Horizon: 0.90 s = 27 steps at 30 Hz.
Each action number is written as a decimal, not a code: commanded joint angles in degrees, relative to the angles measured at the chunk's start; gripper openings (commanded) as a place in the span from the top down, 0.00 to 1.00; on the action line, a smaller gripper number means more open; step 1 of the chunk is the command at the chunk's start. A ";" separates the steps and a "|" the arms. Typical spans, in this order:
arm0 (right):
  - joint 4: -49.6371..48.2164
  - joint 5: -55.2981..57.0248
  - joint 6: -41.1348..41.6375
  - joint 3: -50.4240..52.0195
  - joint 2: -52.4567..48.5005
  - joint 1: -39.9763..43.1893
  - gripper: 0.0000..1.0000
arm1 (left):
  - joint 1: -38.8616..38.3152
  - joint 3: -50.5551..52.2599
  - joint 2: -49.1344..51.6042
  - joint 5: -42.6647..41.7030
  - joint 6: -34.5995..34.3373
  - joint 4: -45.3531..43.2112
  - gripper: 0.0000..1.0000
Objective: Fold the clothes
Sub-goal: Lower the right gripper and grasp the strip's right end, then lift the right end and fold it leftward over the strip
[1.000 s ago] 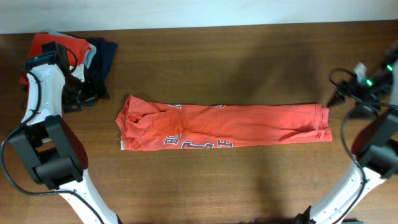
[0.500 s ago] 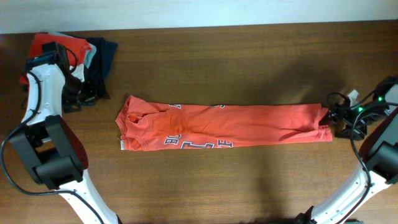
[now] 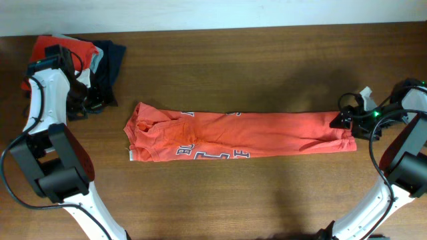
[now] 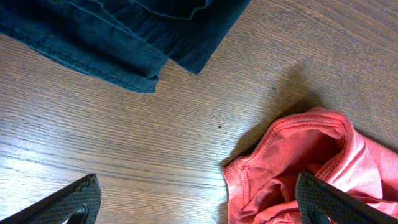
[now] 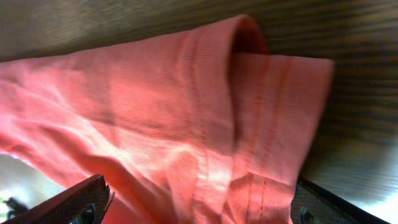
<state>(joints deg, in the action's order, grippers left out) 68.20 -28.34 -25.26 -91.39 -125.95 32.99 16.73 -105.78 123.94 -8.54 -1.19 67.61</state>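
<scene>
An orange shirt (image 3: 247, 135) with printed lettering lies folded into a long strip across the middle of the table. My right gripper (image 3: 347, 121) is at its right end. In the right wrist view its fingers (image 5: 199, 208) are open and straddle the shirt's hem (image 5: 261, 124), which fills the frame. My left gripper (image 3: 89, 102) sits at the far left beside a pile of clothes (image 3: 100, 57). In the left wrist view it (image 4: 202, 211) is open and empty over bare wood, with the shirt's left end (image 4: 298, 162) by its right finger.
The pile at the back left holds a dark blue garment (image 4: 124, 31) and orange-red cloth (image 3: 50, 45). The wooden table (image 3: 233, 67) runs to a pale edge at the back. Both arms reach in from the front edge.
My right gripper has come down and leftward from the far right edge to the shirt's right end. The left arm and the shirt have not moved.
</scene>
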 commanded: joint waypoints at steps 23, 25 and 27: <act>-7.93 -1.42 0.22 5.62 -2.75 -0.61 0.96 | 0.04 -0.98 -2.25 0.02 -0.55 -0.11 0.01; -6.78 -1.44 0.70 2.99 -2.75 -0.57 0.96 | 0.04 -0.98 -2.25 0.02 -0.55 -0.11 0.01; -4.76 -0.92 0.66 -0.28 -2.75 -0.39 0.96 | 0.04 -0.98 -2.25 0.02 -0.55 -0.11 0.01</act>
<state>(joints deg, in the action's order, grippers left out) 62.89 -32.75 -25.21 -87.70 -127.13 32.84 16.73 -105.78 123.94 -8.54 -1.19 67.61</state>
